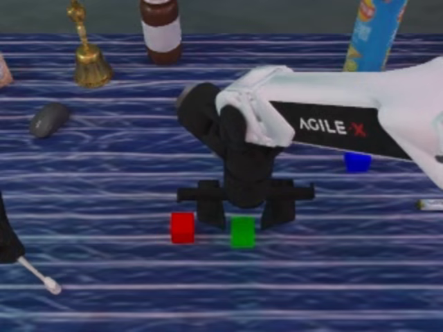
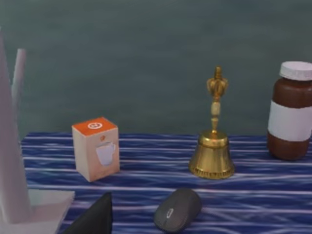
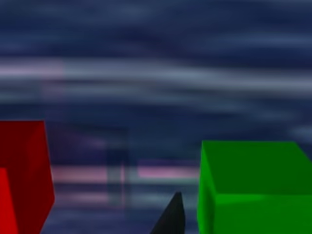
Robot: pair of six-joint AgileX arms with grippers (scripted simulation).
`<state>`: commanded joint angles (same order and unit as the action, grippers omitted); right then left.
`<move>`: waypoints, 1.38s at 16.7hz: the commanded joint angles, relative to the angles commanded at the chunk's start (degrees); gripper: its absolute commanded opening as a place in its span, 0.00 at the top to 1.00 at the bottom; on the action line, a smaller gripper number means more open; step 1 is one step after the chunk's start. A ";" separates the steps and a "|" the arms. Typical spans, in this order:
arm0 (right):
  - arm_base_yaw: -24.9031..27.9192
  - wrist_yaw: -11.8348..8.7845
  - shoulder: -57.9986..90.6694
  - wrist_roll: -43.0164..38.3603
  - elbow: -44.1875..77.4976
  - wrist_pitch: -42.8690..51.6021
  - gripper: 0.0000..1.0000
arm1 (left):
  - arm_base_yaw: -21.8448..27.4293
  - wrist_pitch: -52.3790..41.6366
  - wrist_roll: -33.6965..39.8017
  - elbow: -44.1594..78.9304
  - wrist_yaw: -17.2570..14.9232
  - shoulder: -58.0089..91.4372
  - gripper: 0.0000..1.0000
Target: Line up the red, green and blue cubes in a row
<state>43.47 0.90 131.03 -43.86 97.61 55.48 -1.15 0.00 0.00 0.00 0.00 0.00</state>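
My right gripper [image 1: 243, 221] is open and low over the middle of the table, one finger on each side of the green cube [image 1: 242, 232]. The cube rests on the blue striped cloth with a gap to each finger. The red cube [image 1: 183, 227] sits just to its left, about one cube's width away. Both show close up in the right wrist view: the green cube [image 3: 253, 187] and the red cube [image 3: 24, 175], with one dark fingertip [image 3: 170, 217] between them. The blue cube [image 1: 357, 162] lies farther back on the right, partly hidden under my right arm. My left gripper [image 1: 8, 238] is parked at the left edge.
Along the back stand a brass bell [image 1: 90, 59], a brown jar [image 1: 160, 31] and a tall blue and yellow pack [image 1: 374, 34]. A grey mouse [image 1: 48, 119] lies at the left. An orange box [image 2: 96, 148] stands near the bell. A thin white stick [image 1: 40, 277] lies beside the left gripper.
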 joint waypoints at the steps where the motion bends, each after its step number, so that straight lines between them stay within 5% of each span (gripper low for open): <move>1: 0.00 0.00 0.00 0.00 0.00 0.00 0.10 | 0.00 0.00 0.00 0.00 0.00 0.00 0.00; 3: 0.00 0.00 0.00 0.00 0.00 0.00 0.00 | 0.00 0.00 0.00 0.00 0.00 0.00 0.00; 12: -0.13 0.00 -0.08 -0.01 0.18 0.20 0.00 | 0.00 0.00 0.00 0.00 0.00 0.00 0.00; 23: 0.47 -0.04 -4.14 0.01 9.43 13.53 0.00 | 0.00 0.00 0.00 0.00 0.00 0.00 0.00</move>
<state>43.94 0.86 126.89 -43.84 107.04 69.02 -1.15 0.00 0.00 0.00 0.00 0.00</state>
